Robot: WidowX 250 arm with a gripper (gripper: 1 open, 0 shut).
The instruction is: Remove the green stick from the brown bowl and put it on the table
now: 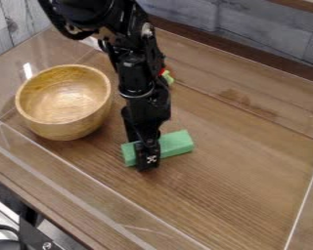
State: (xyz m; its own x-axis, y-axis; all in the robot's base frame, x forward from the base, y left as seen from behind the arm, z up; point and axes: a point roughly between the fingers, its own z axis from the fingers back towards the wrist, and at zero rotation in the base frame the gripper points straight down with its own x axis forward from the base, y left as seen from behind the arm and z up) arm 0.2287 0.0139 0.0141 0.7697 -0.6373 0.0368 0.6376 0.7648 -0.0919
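The green stick (174, 145) lies flat on the table (238, 186), to the right of the brown bowl (64, 101). The bowl stands upright with nothing in it. My gripper (146, 156) points straight down over the stick's left end and hides part of that end. Its fingers (148, 153) stand wide and touch the stick, without closing on it. The dark arm rises from the gripper toward the back left.
A red ball (163, 71) with a small green tag sits behind the arm, mostly hidden by it. Low clear acrylic walls (186, 227) run along the table's front, left and right edges.
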